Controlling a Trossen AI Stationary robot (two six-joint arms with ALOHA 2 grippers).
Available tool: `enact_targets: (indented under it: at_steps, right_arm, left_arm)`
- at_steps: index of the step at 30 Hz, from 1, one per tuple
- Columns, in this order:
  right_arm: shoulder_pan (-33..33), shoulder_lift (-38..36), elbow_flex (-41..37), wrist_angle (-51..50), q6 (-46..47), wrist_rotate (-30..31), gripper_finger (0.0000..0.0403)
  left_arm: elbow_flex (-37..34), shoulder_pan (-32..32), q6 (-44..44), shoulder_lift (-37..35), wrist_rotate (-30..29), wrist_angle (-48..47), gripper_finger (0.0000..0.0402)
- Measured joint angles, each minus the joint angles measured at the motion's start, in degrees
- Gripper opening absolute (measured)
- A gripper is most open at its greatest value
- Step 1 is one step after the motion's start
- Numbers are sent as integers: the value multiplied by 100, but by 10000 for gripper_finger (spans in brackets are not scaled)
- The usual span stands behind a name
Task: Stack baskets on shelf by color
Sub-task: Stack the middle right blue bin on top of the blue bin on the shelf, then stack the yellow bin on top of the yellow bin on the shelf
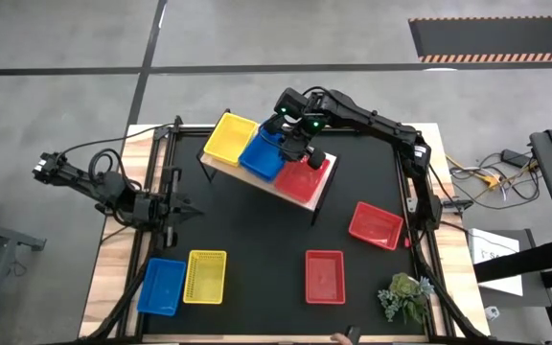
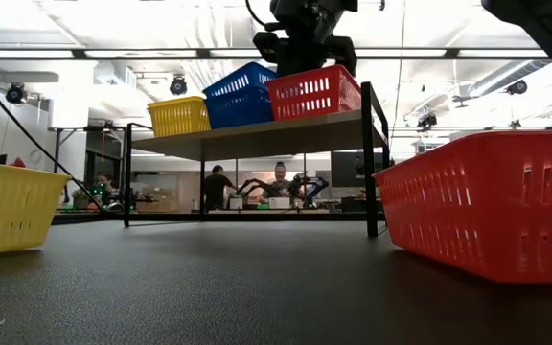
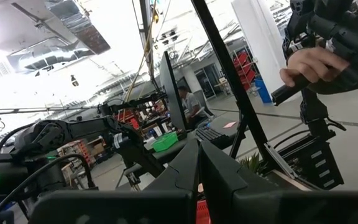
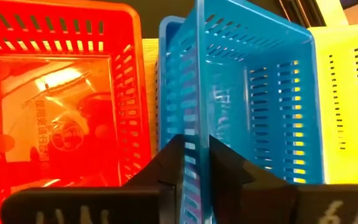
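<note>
The wooden shelf stands at the table's far middle and carries a yellow basket, a blue basket and a red basket side by side. My right gripper is above the shelf, shut on the blue basket, which sits tilted in the low view. My left gripper hangs shut and empty over the table's left side. On the table lie a blue basket, a yellow basket and two red baskets. My right gripper pinches the blue basket's long side wall next to the red basket, one finger inside the basket and one outside. The fingers come from above, pointing down. The held side is raised, so the basket tilts, and its other side stays low toward the yellow basket.
A small green plant stands at the table's near right corner. The red basket and the yellow basket on the table loom close in the low view. A person's hand shows beyond the table in the left wrist view.
</note>
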Motion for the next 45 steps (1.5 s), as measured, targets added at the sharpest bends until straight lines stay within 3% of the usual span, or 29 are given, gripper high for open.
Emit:
enact_targets:
  at_steps: [33, 37, 42, 45]
  right_arm:
    - [30, -249, -2, -9, 468, 216, 77]
    - [153, -434, -2, 0, 1431, 303, 70]
    - [491, -702, -2, -13, 3731, 276, 32]
    - [851, -789, -35, -305, 4100, 157, 13]
  left_arm:
    - [-31, 0, -2, 0, 2, 2, 0]
    - [-45, 0, -2, 0, 0, 2, 0]
    - [-52, -1, -13, 102, 2, 7, 0]
    - [-52, -1, -33, 276, 2, 17, 0]
